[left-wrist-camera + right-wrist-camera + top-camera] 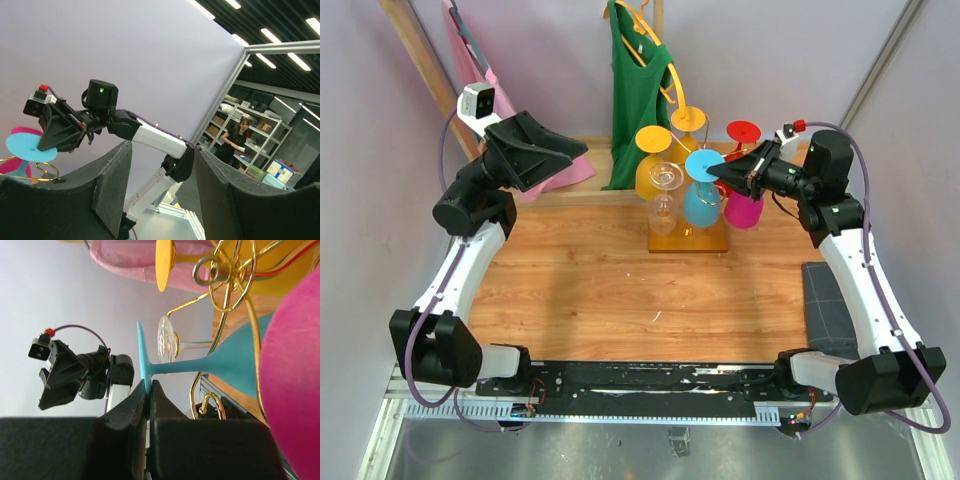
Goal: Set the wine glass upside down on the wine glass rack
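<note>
The right end effector (148,388) had its fingers pressed together on the thin rim of the cyan wine glass (220,367) foot, probably because that flat disc was the easiest part to steer. The glass hung bowl down on the gold wine glass rack (688,242) at the back of the table (580,290), its stem apparently lying in one curled wire arm. I judged it seated, or nearly so.

The left end effector (161,162) was raised well to the left, spread and empty, out of the way.

The rack was crowded. A magenta glass (295,365) hung just beside the cyan one, with a clear glass (665,195) and a yellow glass (652,165) close by. A green garment (635,110) hung behind.
</note>
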`<move>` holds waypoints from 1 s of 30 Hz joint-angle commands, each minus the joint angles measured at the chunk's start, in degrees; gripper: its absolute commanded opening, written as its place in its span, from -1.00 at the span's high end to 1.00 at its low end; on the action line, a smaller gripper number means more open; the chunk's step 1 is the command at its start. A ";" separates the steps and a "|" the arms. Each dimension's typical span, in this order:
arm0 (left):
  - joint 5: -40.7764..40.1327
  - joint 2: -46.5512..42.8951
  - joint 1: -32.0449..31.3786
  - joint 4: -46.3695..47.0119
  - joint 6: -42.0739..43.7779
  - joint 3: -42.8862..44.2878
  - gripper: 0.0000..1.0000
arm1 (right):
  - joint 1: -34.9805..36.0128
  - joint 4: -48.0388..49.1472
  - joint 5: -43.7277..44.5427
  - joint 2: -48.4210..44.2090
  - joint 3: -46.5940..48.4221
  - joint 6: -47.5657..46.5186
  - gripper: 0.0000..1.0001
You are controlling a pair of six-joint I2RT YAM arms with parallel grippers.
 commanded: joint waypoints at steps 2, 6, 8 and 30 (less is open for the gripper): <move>0.51 -0.21 -0.11 1.28 0.69 0.14 -0.15 | 2.37 1.40 -3.97 0.29 2.47 -3.10 0.99; 0.47 -0.32 -0.12 1.32 0.67 -0.06 -0.15 | 2.64 -0.25 -4.38 -1.28 1.84 -4.18 0.99; 0.32 -0.32 -0.09 1.35 0.76 -0.11 -0.15 | 2.62 -0.48 -4.24 -2.37 1.07 -4.19 0.99; -0.05 -1.00 -0.11 2.42 0.12 -1.94 -0.15 | 1.51 -2.84 -1.09 -11.00 -7.94 -4.48 0.99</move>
